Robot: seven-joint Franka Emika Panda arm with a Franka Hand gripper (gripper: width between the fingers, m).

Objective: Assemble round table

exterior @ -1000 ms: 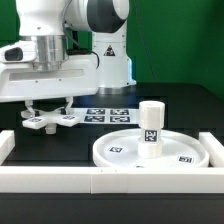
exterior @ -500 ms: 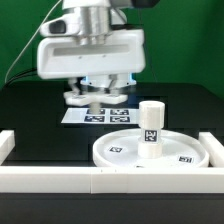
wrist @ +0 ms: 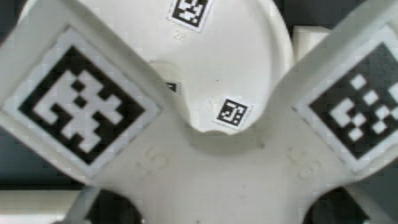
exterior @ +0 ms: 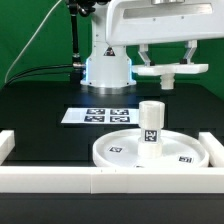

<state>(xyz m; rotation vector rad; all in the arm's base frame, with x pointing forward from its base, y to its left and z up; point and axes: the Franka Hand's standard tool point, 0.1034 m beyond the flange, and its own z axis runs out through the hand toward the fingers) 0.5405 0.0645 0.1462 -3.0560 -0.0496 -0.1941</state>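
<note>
My jaws pinch the cross-shaped base (exterior: 170, 72) aloft. I should centre it over the leg (exterior: 150, 122), level, before lowering.

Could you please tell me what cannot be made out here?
- Wrist view: the cross-shaped base fills much of the frame, hiding part of the round disc beneath it.
- Exterior view: the top edge cuts off the arm above the gripper.
- Exterior view: the border rail hides the round disc's lower front edge.
- Exterior view: the leg's tag is too small to read.
</note>
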